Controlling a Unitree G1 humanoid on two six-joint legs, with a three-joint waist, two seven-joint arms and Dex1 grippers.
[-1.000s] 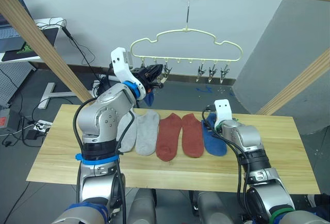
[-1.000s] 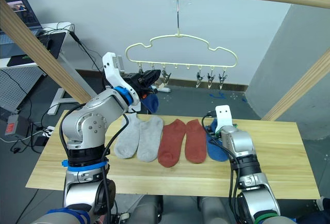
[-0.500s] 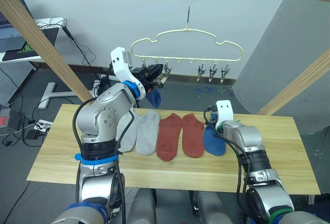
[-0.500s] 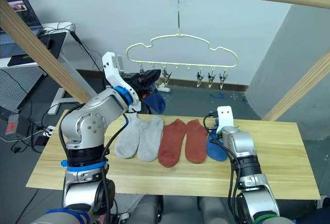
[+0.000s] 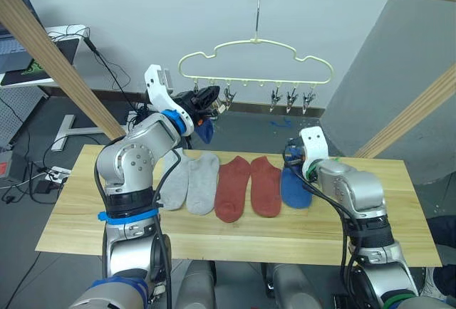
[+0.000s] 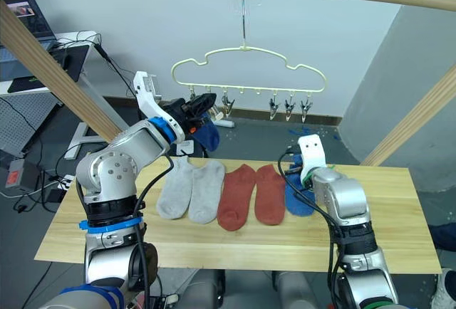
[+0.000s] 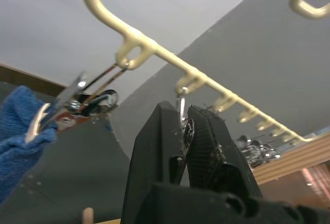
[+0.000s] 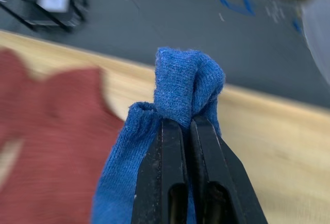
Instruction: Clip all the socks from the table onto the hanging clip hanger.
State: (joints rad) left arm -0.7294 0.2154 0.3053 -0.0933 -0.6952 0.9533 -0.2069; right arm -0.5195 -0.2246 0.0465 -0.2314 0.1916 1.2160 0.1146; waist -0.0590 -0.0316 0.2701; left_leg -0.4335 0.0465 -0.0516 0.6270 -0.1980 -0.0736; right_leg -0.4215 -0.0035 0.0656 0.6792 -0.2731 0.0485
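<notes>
Left eye view: blue sock [image 5: 205, 130] hung from end clip of clip hanger [image 5: 255, 60]. Left gripper [image 7: 186, 131] closed at next clip, pinching it. Right gripper [image 8: 186, 131] clamped on second blue sock [image 8: 175, 146] near table's [image 5: 399, 231] far edge. Next judged: sock to be lifted to free clip.

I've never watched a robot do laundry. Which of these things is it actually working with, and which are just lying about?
Working with:
- clip hanger
- blue sock hanging from a clip
- blue sock pinched in the right hand
- grey socks
- red socks
- table

Lying about:
- wooden pole frame
- floor cables

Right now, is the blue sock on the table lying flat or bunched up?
Bunched up: the right gripper pinches a fold of the blue sock.
</notes>
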